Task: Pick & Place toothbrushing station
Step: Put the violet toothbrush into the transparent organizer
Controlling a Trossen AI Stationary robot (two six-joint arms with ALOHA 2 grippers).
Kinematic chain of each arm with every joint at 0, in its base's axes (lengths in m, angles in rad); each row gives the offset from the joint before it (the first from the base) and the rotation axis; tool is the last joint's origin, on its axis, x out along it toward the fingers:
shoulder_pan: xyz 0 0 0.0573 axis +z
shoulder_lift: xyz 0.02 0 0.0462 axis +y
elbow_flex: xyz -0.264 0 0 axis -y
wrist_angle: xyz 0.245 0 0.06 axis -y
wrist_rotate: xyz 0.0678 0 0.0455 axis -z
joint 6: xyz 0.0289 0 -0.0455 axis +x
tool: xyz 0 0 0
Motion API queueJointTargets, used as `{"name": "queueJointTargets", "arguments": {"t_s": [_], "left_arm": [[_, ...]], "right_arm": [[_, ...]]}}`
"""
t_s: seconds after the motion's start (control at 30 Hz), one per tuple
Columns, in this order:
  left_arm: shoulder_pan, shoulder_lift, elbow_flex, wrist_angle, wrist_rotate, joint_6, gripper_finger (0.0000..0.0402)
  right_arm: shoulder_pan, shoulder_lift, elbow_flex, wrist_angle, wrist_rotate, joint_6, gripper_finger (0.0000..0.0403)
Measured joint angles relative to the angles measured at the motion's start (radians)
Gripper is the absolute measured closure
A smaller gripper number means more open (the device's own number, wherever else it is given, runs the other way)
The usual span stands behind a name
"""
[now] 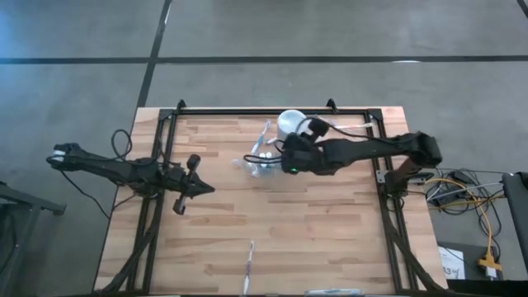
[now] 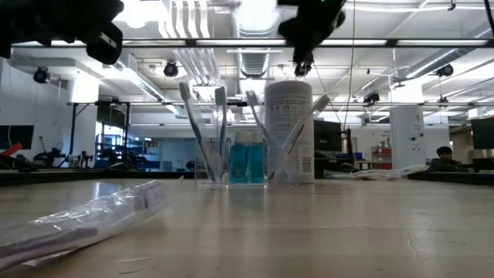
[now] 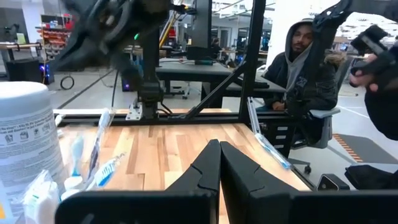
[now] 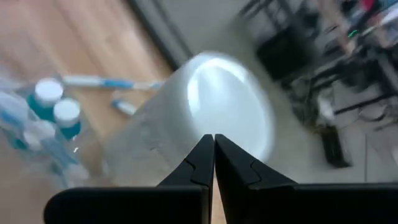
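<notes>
White cylindrical cup (image 1: 289,124) stands at the far middle of the wooden table (image 1: 330,239), touching or just beside the small clear holder (image 2: 231,166), which has toothbrushes (image 2: 220,116) leaning in it and two teal white-capped tubes (image 2: 247,161) at its base. Right gripper (image 4: 214,146) hangs above the cup's top, fingers pinched fully together, nothing between them; in the low view it's clearly over the cup, not touching. Left gripper (image 3: 219,163) also closed and empty, parked at the table's left side, well apart from the station. One wrapped toothbrush (image 1: 248,262) lies near the front edge, still in its clear plastic; another loose brush lies flat on the table by the cup in the right wrist view. A person (image 3: 298,56) sits beyond the table.

Step, my guess: right arm between picks, hovering over the station with nothing in hand. Station looks mostly filled, wrapped brush at the front looks like the leftover item. Next move would need the fingers opened first, then travel to the front brush; it's thin, flat, slippery wrap, so a low pinch across its width. Could also clip the standing brushes on the way out
</notes>
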Motion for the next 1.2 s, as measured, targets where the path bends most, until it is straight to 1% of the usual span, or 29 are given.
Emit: {"name": "queueJointTargets", "arguments": {"t_s": [0.1,0.2,0.23,0.3,0.33,0.4,0.5,0.57,0.6,0.63,0.67,0.73,0.8,0.87,1.0,1.1,1.2], "left_arm": [[0.000,-0.015,0.000,0.000,0.000,0.001,0.0394],[0.000,-0.034,0.000,-0.009,0.000,0.001,0.0394],[0.000,-0.040,0.000,-0.015,0.000,0.001,0.0394],[0.000,-0.050,0.000,-0.040,0.000,-0.005,0.0394],[0.000,-0.055,0.000,-0.055,0.000,-0.008,0.0394],[0.000,-0.060,0.000,-0.083,0.000,-0.029,0.0394],[0.000,-0.057,0.000,-0.122,0.003,-0.106,0.0394],[0.001,-0.035,0.005,-0.161,0.053,-0.172,0.0395],[-0.001,-0.016,0.014,-0.178,0.083,-0.191,0.0396],[-0.007,0.007,0.023,-0.190,0.107,-0.212,0.0398],[-0.012,0.031,0.027,-0.201,0.119,-0.236,0.0398],[-0.028,0.088,0.032,-0.219,0.125,-0.267,0.0398],[-0.036,0.144,0.056,-0.209,0.123,-0.290,0.0399],[-0.036,0.208,0.084,-0.227,0.123,-0.311,0.0399],[-0.036,0.335,0.150,-0.292,0.119,-0.343,0.0399],[-0.037,0.426,0.188,-0.359,0.123,-0.342,0.0396],[-0.055,0.490,0.224,-0.366,0.153,-0.349,0.0397]], "right_arm": [[0.041,-0.104,-0.033,0.000,0.022,-0.018,0.0394],[0.090,-0.220,-0.115,0.017,-0.024,-0.005,0.0394],[0.110,-0.261,-0.158,0.050,-0.044,0.000,0.0394],[0.161,-0.354,-0.270,0.177,-0.092,-0.044,0.0394],[0.187,-0.404,-0.335,0.274,-0.127,-0.080,0.0394],[0.233,-0.506,-0.479,0.539,-0.229,-0.169,0.0394],[0.265,-0.641,-0.720,1.016,-0.490,-0.310,0.0394],[0.259,-0.705,-0.863,1.274,-0.674,-0.301,0.0394],[0.248,-0.728,-0.924,1.361,-0.734,-0.276,0.0394],[0.236,-0.747,-0.976,1.422,-0.762,-0.250,0.0394],[0.226,-0.763,-1.022,1.456,-0.773,-0.225,0.0394],[0.200,-0.789,-1.094,1.463,-0.781,-0.185,0.0394],[0.186,-0.800,-1.150,1.482,-0.785,-0.150,0.0394],[0.180,-0.802,-1.190,1.537,-0.796,-0.127,0.0394],[0.180,-0.786,-1.252,1.638,-0.852,-0.138,0.0394],[0.173,-0.752,-1.293,1.753,-0.852,-0.150,0.0394],[0.156,-0.719,-1.325,1.813,-0.842,-0.175,0.0394]]}}
